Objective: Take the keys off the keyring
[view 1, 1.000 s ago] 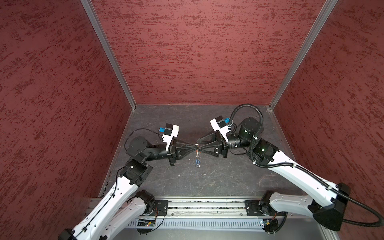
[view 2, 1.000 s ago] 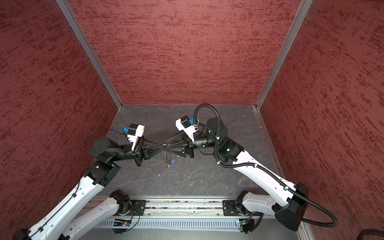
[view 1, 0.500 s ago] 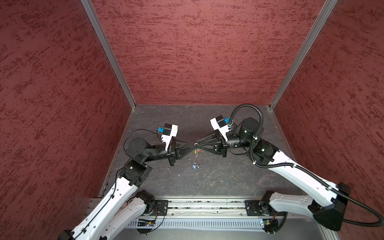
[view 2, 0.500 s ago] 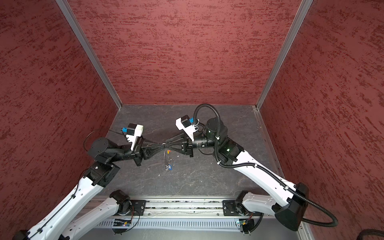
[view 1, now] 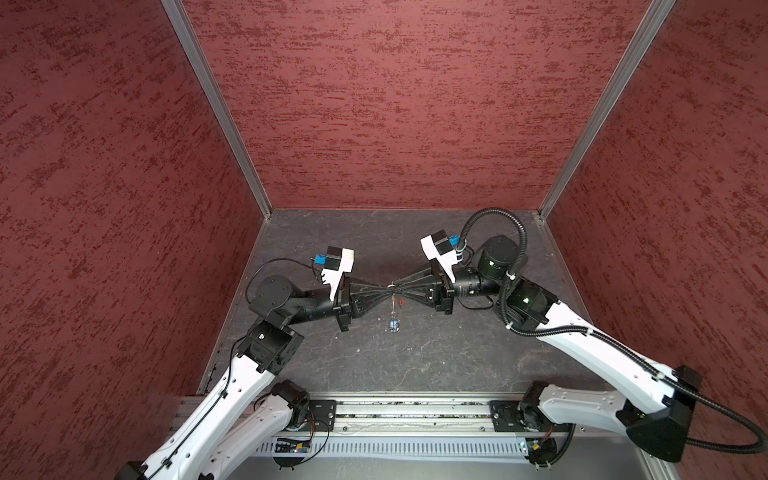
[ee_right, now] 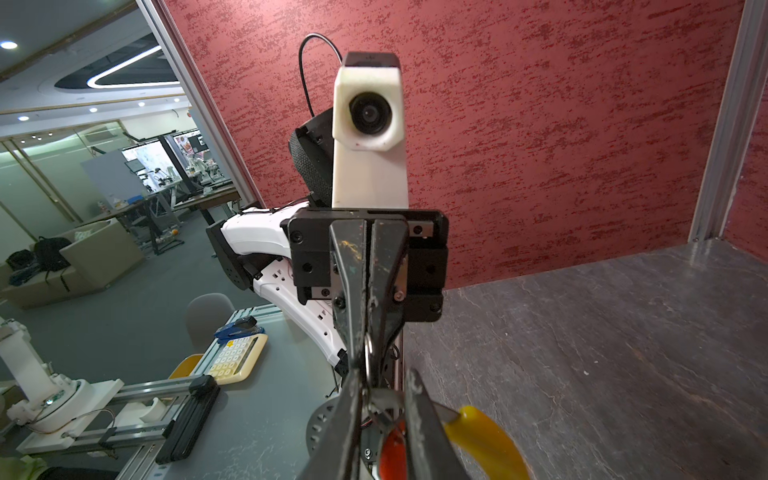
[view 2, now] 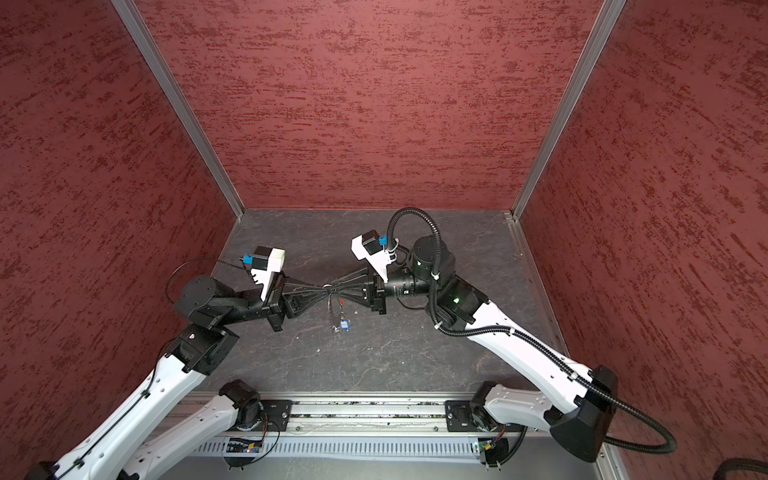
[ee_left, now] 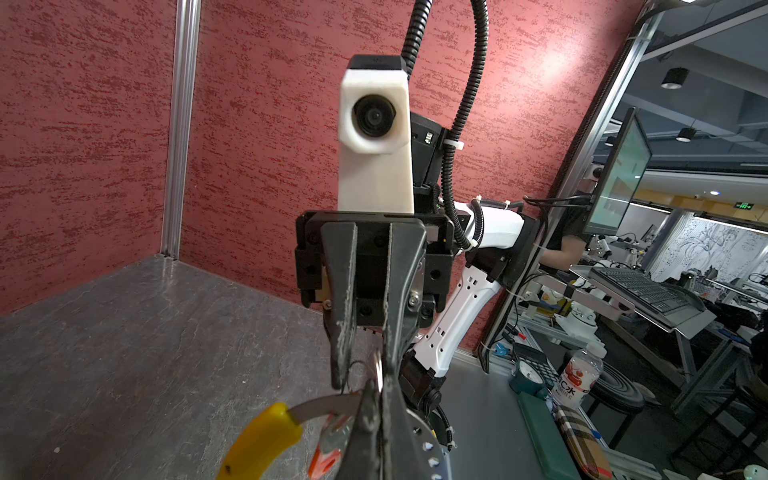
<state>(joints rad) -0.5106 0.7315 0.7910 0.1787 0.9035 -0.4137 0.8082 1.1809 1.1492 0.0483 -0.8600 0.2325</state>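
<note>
Aloft, left pincer (ee_right: 368, 357) clamps the keyring (ee_left: 257, 440); right pincer (ee_left: 365, 374), jaws narrowly apart, straddles it.

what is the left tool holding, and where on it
The left tool is shut on the keyring, pinching its thin metal band just past the yellow section.

The walls (view 1: 395, 104) are covered in deep red, streaked with darker red flecks. The table (view 1: 415, 365) is finished in dark grey, veined with pale lines. The arms (view 1: 590, 349) are coloured white, with black joints. On the keyring (ee_left: 259, 440) a curved yellow section is seen beside silver metal. A red-orange tag (ee_left: 325, 460) is seen in the left wrist view, and a blue tag (view 1: 393, 325) in a top view.
</note>
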